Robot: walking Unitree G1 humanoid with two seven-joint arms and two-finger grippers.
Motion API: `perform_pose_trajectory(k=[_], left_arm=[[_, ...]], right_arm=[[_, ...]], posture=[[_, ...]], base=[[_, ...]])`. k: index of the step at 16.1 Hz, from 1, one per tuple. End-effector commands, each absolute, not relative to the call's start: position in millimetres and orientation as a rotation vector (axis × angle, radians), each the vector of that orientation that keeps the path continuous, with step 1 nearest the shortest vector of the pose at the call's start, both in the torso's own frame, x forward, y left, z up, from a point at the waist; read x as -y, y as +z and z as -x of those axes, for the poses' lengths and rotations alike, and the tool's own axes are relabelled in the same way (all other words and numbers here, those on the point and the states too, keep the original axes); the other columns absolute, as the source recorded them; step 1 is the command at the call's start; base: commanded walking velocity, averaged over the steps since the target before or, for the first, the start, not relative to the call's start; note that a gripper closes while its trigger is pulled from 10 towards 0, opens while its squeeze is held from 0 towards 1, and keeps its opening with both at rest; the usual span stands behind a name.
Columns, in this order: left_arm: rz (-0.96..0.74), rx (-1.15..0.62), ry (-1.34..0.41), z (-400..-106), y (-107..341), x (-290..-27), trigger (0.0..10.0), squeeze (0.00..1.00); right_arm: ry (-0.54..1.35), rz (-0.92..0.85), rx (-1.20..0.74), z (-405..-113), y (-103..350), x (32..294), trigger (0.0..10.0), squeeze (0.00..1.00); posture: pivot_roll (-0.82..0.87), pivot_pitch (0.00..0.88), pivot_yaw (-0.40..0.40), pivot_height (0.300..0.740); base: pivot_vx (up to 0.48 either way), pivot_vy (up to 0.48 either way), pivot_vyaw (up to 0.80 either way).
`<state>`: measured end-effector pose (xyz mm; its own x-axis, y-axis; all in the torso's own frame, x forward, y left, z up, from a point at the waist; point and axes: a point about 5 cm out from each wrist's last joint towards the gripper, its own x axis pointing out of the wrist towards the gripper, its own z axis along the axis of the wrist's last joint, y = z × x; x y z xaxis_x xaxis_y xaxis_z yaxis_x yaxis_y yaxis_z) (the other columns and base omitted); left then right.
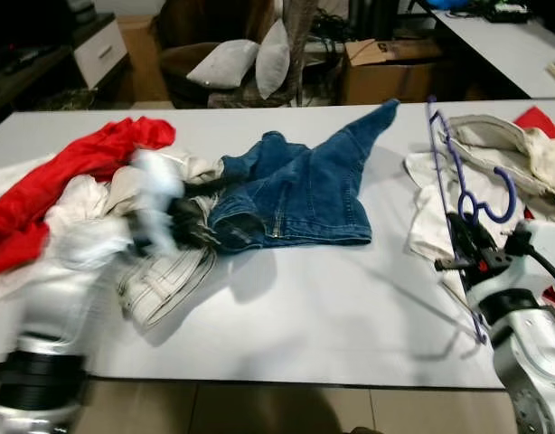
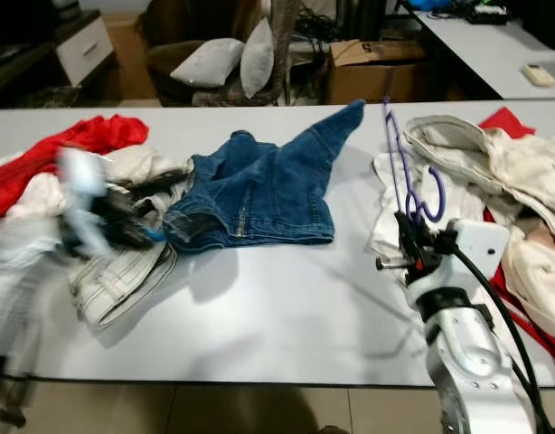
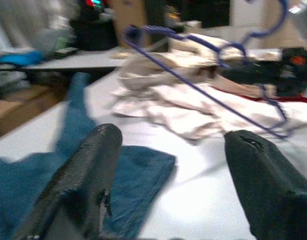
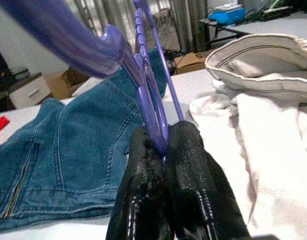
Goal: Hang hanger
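Right claw [image 4: 161, 150] clenched on purple hanger [image 1: 458, 194], held upright above the bench [image 1: 305, 316] near white clothes [image 1: 431, 217]. Left claw [image 3: 168, 165] (blurred) released, fingers spread, over jeans [image 1: 305, 190] beside red garment [image 1: 70, 176].

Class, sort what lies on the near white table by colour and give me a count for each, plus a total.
Red garments: 2, one at the left, one at the far right
Blue jeans: 1
Purple hanger: 1
Whitish clothing heaps: 2, left and right
Total: 6
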<state>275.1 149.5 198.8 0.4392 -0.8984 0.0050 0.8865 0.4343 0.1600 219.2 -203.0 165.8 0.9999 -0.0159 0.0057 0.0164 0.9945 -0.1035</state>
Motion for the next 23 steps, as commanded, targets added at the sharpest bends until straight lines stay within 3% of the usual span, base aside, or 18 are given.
perform_pose_trajectory(k=[1,2,3,4,7,12,13,14,16,19,20,21,22,23], left_arm=[[-0.200,0.073,-1.110,-277.5,193.4,-144.9,10.0,1.00],[-0.232,0.038,-1.122,-285.0,179.9,-131.0,10.0,1.00],[-0.268,0.000,-1.108,-294.2,165.2,-122.2,10.0,0.22],[-0.319,-0.018,-1.093,-299.0,157.4,-119.9,10.0,0.00],[-0.465,-0.050,-1.039,-317.7,138.8,-109.9,10.0,0.00],[-0.450,-0.142,-1.050,-332.5,118.9,-94.3,9.9,0.00],[-0.459,-0.169,-1.059,-333.6,114.1,-94.4,4.9,0.00],[-0.507,-0.237,-1.080,-333.2,103.4,-100.3,3.3,0.00],[-0.546,-0.291,-1.040,-336.6,96.0,-108.2,2.9,0.00],[-0.572,-0.356,-1.009,-339.0,88.9,-111.7,3.4,0.00],[-0.584,-0.391,-1.005,-338.4,83.0,-113.2,2.6,0.00],[-0.585,-0.399,-1.005,-338.4,81.4,-113.2,2.6,0.00],[-0.560,-0.410,-1.001,-338.7,79.3,-112.6,0.3,0.00],[-0.548,-0.411,-0.998,-338.9,78.8,-112.4,0.0,0.00]], right_arm=[[-0.027,0.085,-0.041,-217.4,158.2,200.4,10.0,0.00],[-0.026,0.067,-0.037,-217.3,158.5,197.9,10.0,0.00],[-0.026,0.065,-0.041,-215.3,157.0,195.4,10.0,0.00],[-0.027,0.067,-0.049,-213.4,155.6,194.8,10.0,0.00],[-0.040,0.064,-0.074,-205.0,151.3,195.1,10.0,0.00],[-0.036,0.056,-0.094,-198.4,149.4,190.2,10.0,0.00],[-0.037,0.053,-0.098,-197.4,149.1,189.6,10.0,0.00],[-0.037,0.049,-0.110,-194.8,147.5,188.1,10.0,0.00],[-0.037,0.044,-0.127,-191.4,144.8,186.8,10.0,0.00],[-0.032,0.044,-0.133,-191.1,144.4,185.6,10.0,0.00],[-0.028,0.048,-0.132,-192.0,144.9,185.0,10.0,0.00],[-0.027,0.049,-0.132,-192.4,144.9,185.0,10.0,0.00],[-0.026,0.052,-0.132,-192.8,145.2,184.9,10.0,0.00],[-0.024,0.054,-0.132,-192.8,145.2,184.7,10.0,0.00]], posture=[[-0.13,0.000,0.121,0.740],[-0.13,0.000,0.126,0.740],[-0.13,0.000,0.141,0.740],[-0.14,0.000,0.149,0.740],[-0.15,0.000,0.172,0.740],[-0.16,0.000,0.192,0.740],[-0.15,0.000,0.196,0.740],[-0.15,0.000,0.205,0.740],[-0.14,0.000,0.206,0.740],[-0.14,0.000,0.206,0.740],[-0.14,0.000,0.206,0.740],[-0.15,0.000,0.206,0.740],[-0.15,0.000,0.204,0.740],[-0.15,0.000,0.204,0.740]], base=[[0.000,0.000,0.00],[0.000,0.000,0.00],[0.000,0.000,0.00],[0.000,0.000,0.00],[0.000,0.000,0.00],[0.000,0.000,0.00],[0.000,0.000,0.00],[0.000,0.000,0.00],[0.000,0.000,0.00],[0.000,0.000,0.00],[0.000,0.000,0.00],[0.000,0.000,0.00],[0.000,0.000,0.00],[0.000,0.000,0.00]])
